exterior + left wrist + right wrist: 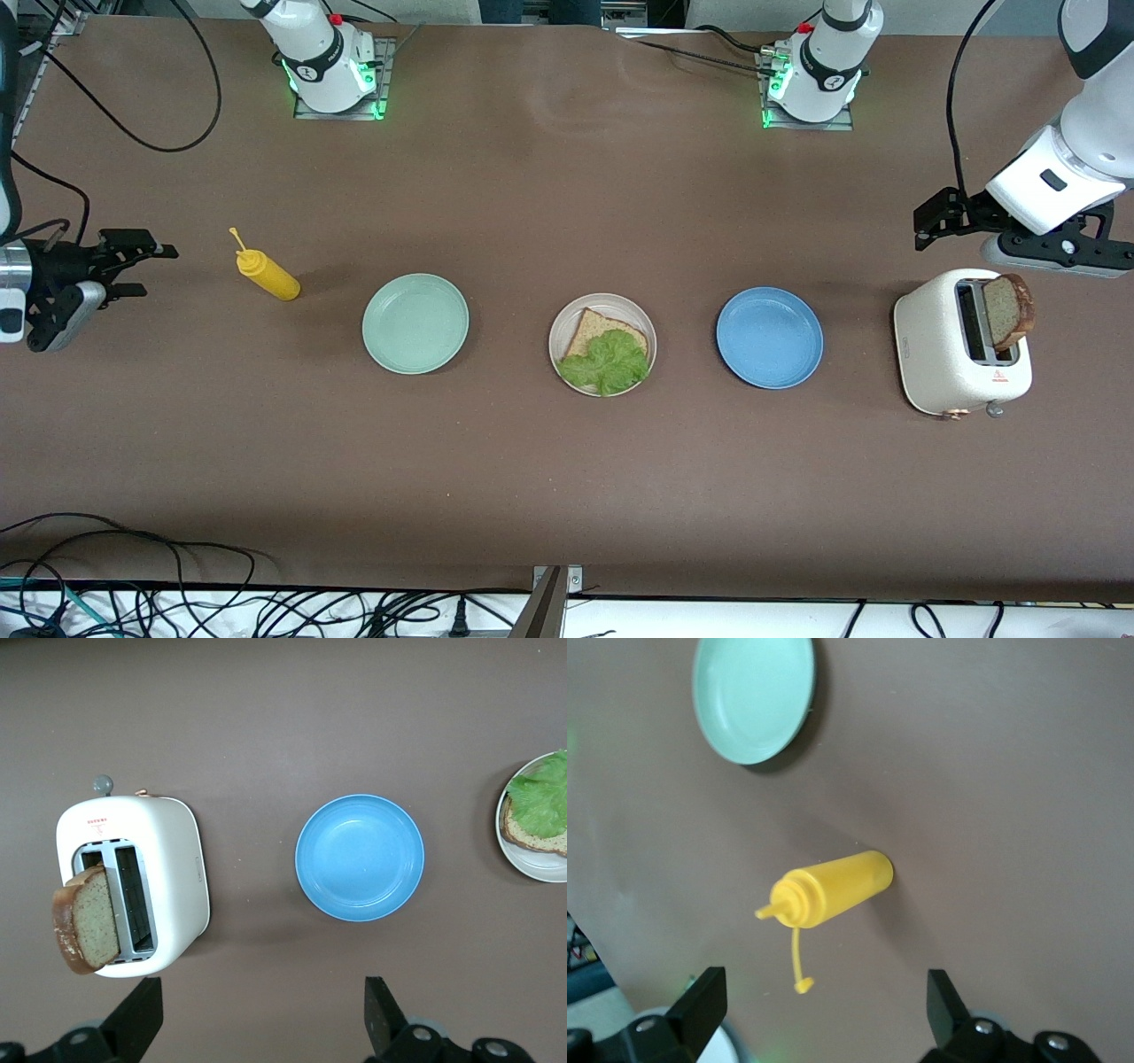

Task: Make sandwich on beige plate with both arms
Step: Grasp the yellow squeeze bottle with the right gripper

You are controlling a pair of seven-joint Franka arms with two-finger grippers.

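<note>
Table (567, 195) brown. Toaster (961, 354) at left arm's end, bread slice (1010, 312) sticking up from slot. Beige plate (602, 345) mid-table between green plate (415, 322) and blue plate (769, 337), bearing bread (595, 330) under lettuce (607, 361). Left gripper (926, 220) over table beside toaster, released, empty. Right gripper (142, 266) near yellow bottle (268, 275), released, empty.

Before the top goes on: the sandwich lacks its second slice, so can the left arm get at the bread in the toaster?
Probably yes. The left tool hangs open by the toaster, and the bread sticks up from its slot uncovered.
</note>
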